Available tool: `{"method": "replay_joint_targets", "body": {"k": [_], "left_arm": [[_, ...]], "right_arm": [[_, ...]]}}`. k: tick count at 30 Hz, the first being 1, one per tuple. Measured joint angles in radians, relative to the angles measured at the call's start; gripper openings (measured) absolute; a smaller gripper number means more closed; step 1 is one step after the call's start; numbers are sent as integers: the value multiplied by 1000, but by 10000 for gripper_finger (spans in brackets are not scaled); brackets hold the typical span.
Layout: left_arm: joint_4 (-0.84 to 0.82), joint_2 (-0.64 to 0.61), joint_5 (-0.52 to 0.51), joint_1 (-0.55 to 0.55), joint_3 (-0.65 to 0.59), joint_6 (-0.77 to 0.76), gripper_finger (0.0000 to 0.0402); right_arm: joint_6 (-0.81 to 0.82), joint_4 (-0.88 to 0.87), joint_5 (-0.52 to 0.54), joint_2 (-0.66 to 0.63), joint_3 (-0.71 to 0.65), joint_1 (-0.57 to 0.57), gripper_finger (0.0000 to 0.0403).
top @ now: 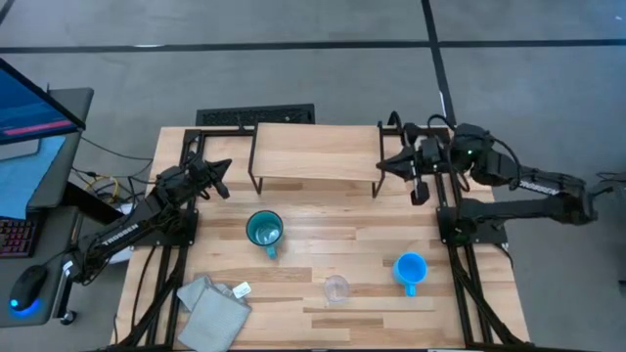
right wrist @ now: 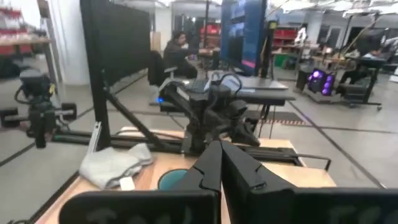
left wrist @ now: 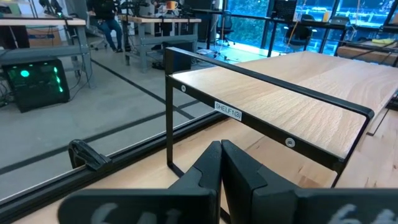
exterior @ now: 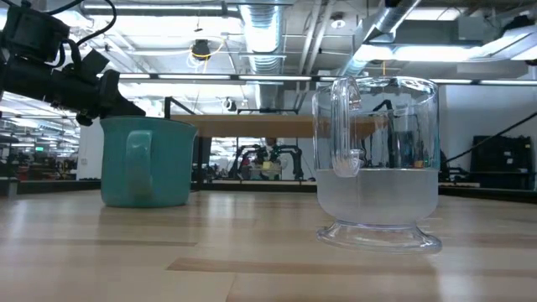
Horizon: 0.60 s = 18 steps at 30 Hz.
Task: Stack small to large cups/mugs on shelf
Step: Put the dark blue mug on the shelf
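**On the tabletop: three cups apart, shelf bare, both claws closed**

Across the front half of the light-wood tabletop (top: 323, 235) stand three vessels, well apart from one another. A large teal mug (top: 264, 231) sits left of centre, upright, its mouth open and its handle pointing toward the front edge. A medium bright blue mug (top: 410, 269) stands toward the right, handle also toward the front. Between them, nearer the front edge, is a small clear cup (top: 335, 288); seen from table height it is transparent, with a handle and a flared foot, and its lower half looks frosted. A grey folded cloth (top: 212, 305) lies at the front left corner.

The shelf (top: 316, 153), a low pale plank on thin black legs, stands at the back centre; one edge carries a small white label.

The left claw (top: 222, 180) hangs just off the shelf's left end, fingers pressed together, holding nothing. The right claw (top: 384, 166) hangs at the shelf's right end, fingers likewise together and empty.
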Motion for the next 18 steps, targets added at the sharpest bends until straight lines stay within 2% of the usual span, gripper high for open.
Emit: {"method": "replay_joint_targets", "body": {"k": [6,8,18], "left_arm": [[0,0,0,0,0,0,0],[0,0,0,0,0,0,0],[0,0,1,0,0,0,0]], "right_arm": [[-11,-229,285,104,117,157,28],[21,-256,346,140,135,193,29],[252,-235,372,304,144,225,28]]}}
